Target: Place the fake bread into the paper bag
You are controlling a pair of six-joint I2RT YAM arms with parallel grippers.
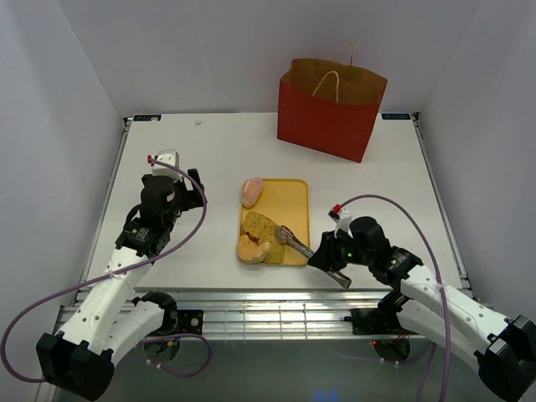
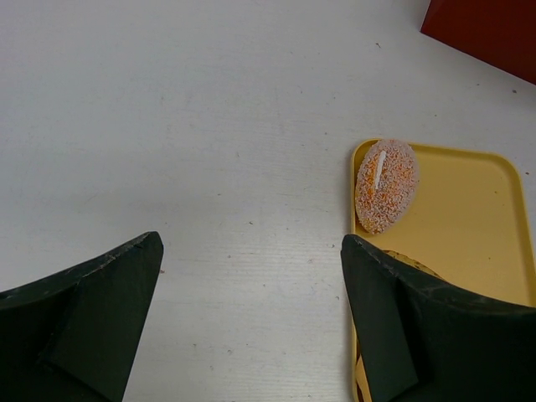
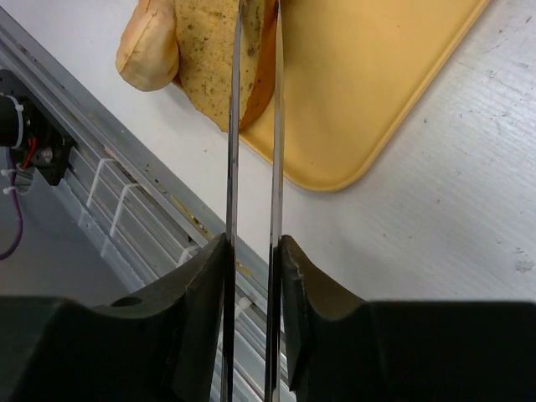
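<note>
A pinkish roll (image 1: 252,192) lies at the far left corner of the yellow tray (image 1: 291,205); it also shows in the left wrist view (image 2: 386,184). Yellow speckled slices (image 1: 261,229) and a tan roll (image 1: 249,249) lie at the tray's near left, also in the right wrist view (image 3: 209,54). The red paper bag (image 1: 329,117) stands upright at the far right. My right gripper (image 1: 328,259) is shut on metal tongs (image 3: 253,126), whose tips reach the slices. My left gripper (image 1: 194,191) is open and empty over bare table left of the tray.
The table's near edge has a metal rail (image 1: 251,303) just below the tray and the right gripper. White walls enclose the table on three sides. The bag's corner shows in the left wrist view (image 2: 490,33).
</note>
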